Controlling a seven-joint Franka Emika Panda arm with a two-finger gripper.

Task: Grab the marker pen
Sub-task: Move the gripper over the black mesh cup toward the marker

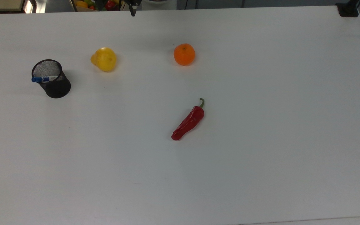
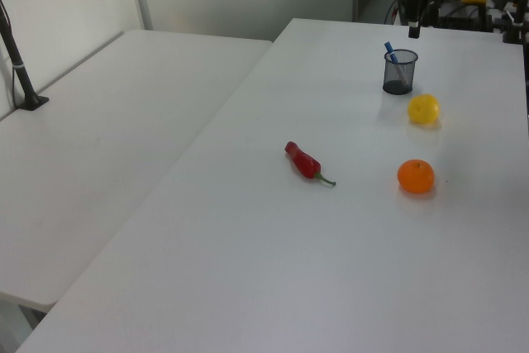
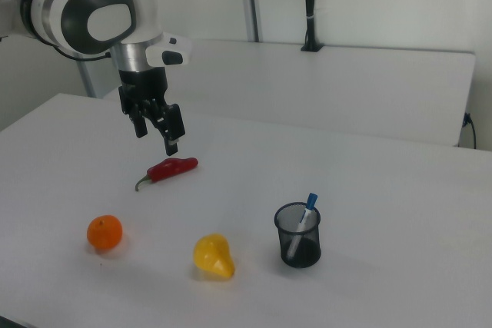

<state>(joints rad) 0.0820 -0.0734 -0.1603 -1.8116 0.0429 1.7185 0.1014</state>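
the marker [image 1: 44, 79] stands tilted in a black mesh cup [image 1: 52, 79] at the left of the top view, its blue cap sticking out over the rim; in the right view the marker [image 3: 304, 220] and cup [image 3: 298, 236] are at lower centre-right, in the left view the marker [image 2: 389, 51] and cup [image 2: 399, 72] are at upper right. just beside the cup lies a yellow fruit [image 1: 104, 59], farther along an orange [image 1: 184, 54], and a red chilli [image 1: 188, 120] near the table's [image 1: 261, 140] middle. the gripper [image 3: 157, 129] hangs above the table at the upper left of the right view, well apart from the cup, holding nothing, its fingers [image 3: 174, 127] spread wide. in the top view it [image 1: 132, 9] shows at the top edge.
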